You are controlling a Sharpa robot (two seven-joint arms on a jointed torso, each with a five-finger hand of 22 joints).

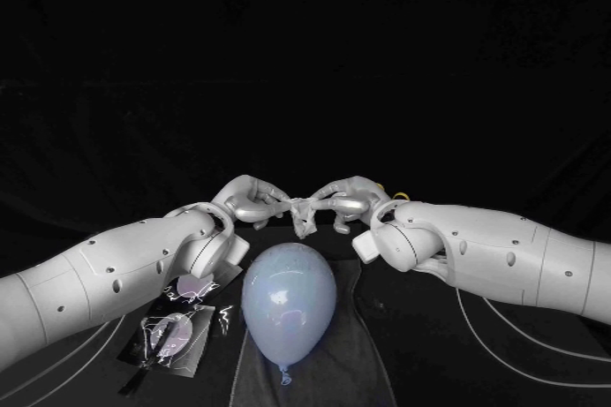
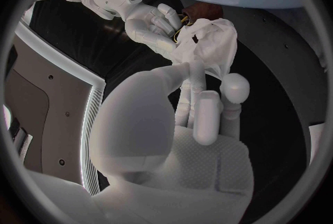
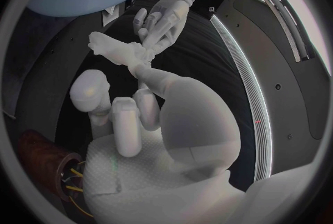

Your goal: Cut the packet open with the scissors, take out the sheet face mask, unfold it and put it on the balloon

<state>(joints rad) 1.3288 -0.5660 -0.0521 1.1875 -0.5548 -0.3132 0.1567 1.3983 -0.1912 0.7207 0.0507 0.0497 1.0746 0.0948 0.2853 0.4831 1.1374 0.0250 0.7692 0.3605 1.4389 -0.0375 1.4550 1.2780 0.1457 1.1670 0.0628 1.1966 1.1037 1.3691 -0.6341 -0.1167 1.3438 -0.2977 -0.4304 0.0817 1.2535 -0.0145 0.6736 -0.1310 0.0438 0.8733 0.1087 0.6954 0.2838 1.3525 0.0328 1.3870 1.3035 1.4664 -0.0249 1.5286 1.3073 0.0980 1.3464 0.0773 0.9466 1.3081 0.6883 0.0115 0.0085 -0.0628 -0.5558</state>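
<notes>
Start at your left: the packet (image 1: 176, 332) lies flat on the black table (image 1: 426, 363) beside the left forearm, its clear film catching the light, and a smaller shiny scrap (image 1: 191, 289) lies just beyond it, near the left wrist. You cannot tell from these views whether the packet is cut.

Next, your left hand (image 1: 252, 198) is raised over the far end of the balloon, fingers curled inward and grasping one side of the sheet face mask (image 1: 303, 211). In the left wrist view the fingertips (image 2: 196, 71) pinch the white, crumpled sheet (image 2: 208, 46).

The mask hangs bunched between the two hands, off the table, not spread out. Below it the pale blue balloon (image 1: 290, 303) lies lengthwise on a dark cloth (image 1: 343, 372), its knotted neck pointing toward the robot. The mask is near the balloon's far end; you cannot tell whether they touch.

On your right, the right hand (image 1: 346, 198) faces the left one and clamps the other side of the mask; the right wrist view shows its fingers (image 3: 142, 68) closed on the sheet (image 3: 114, 47), with the left hand (image 3: 163, 18) just beyond
</notes>
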